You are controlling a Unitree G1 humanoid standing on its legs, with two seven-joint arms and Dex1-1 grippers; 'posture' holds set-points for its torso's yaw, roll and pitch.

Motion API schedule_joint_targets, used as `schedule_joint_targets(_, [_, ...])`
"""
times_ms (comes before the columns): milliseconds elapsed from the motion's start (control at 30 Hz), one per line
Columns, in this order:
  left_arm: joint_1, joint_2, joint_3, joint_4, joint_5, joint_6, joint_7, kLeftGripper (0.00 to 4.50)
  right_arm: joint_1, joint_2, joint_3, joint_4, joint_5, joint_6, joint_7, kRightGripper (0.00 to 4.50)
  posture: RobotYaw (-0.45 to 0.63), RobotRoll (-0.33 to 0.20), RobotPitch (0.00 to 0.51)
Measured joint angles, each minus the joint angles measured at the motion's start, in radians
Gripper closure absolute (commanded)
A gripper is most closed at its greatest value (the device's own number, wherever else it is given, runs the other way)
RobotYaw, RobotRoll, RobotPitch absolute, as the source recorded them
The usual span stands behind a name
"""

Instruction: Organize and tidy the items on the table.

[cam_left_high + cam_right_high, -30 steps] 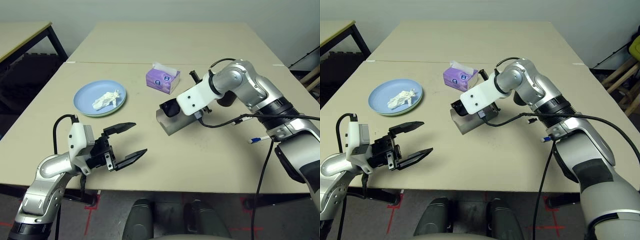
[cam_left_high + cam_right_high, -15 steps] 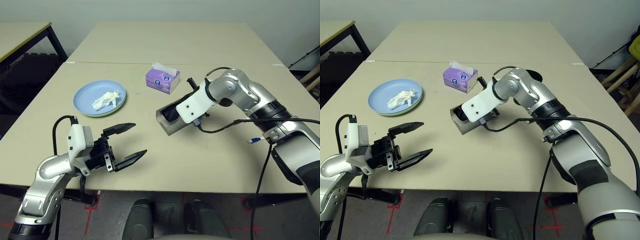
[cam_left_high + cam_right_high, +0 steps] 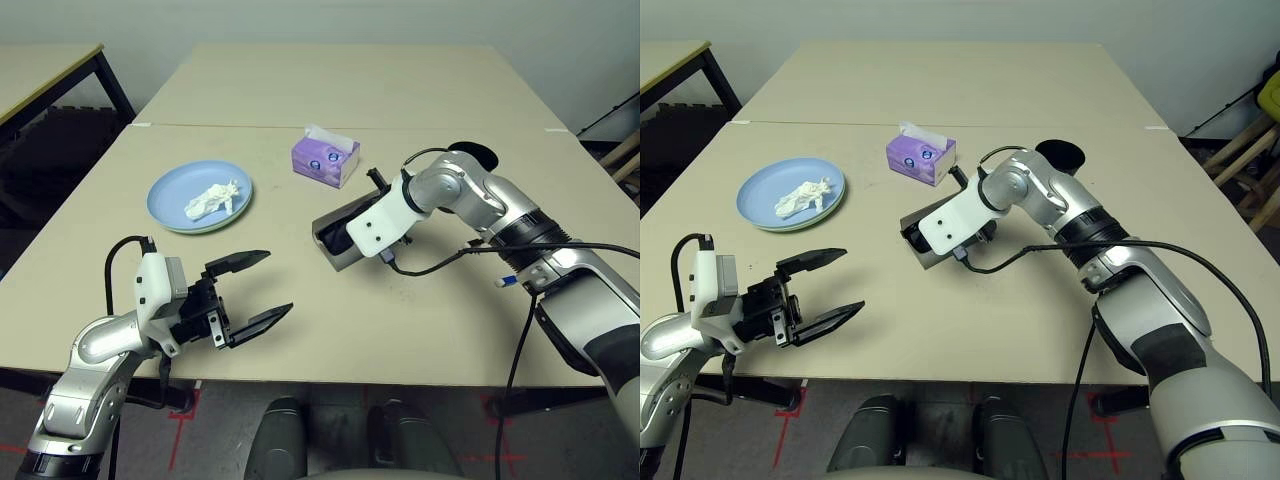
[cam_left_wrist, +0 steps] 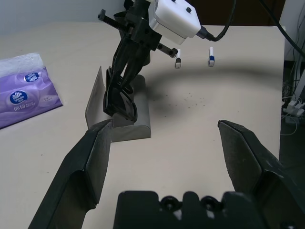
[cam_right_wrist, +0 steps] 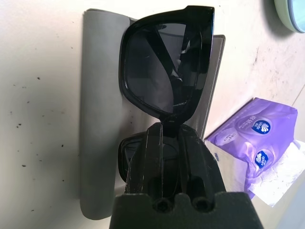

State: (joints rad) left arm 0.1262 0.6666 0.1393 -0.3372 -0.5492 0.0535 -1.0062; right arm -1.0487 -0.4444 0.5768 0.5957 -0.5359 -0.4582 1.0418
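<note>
I had the right hand (image 5: 164, 129) pinching the black sunglasses (image 5: 164, 67) at the bridge over the open grey case (image 4: 119, 114) on the counter (image 3: 420, 320); light, rigid, scratch-prone lenses, so I judged a frame-only grip safest.

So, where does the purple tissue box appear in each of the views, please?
Left eye view: purple tissue box, upper middle.
Right eye view: upper middle, nearer the picture's left.
Left wrist view: at the left edge.
Right wrist view: lower right corner.
Shared landmark: the open grey glasses case beside it.
</note>
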Motion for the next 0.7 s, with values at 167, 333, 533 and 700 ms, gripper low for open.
schedule_joint_targets(167, [0.006,0.0,0.0,-0.006,0.0,0.004,0.007,0.0,-0.001,0.011,0.0,0.017,-0.011,0.0,-0.022,4.19,0.25,0.0,0.065])
schedule_joint_targets(333, [0.012,0.0,0.0,-0.016,0.0,0.015,0.015,0.0,-0.002,0.023,0.001,0.039,-0.025,0.0,-0.043,4.19,0.26,0.0,0.069])
schedule_joint_targets(533, [0.032,0.0,0.004,-0.046,-0.001,0.025,0.022,0.0,-0.003,0.029,0.001,0.046,-0.031,-0.005,-0.055,4.19,0.26,0.0,0.078])
schedule_joint_targets(700, [0.039,0.0,0.007,-0.054,-0.001,0.038,0.032,0.0,-0.001,0.029,0.001,0.044,-0.031,-0.008,-0.054,4.19,0.26,0.0,0.084])
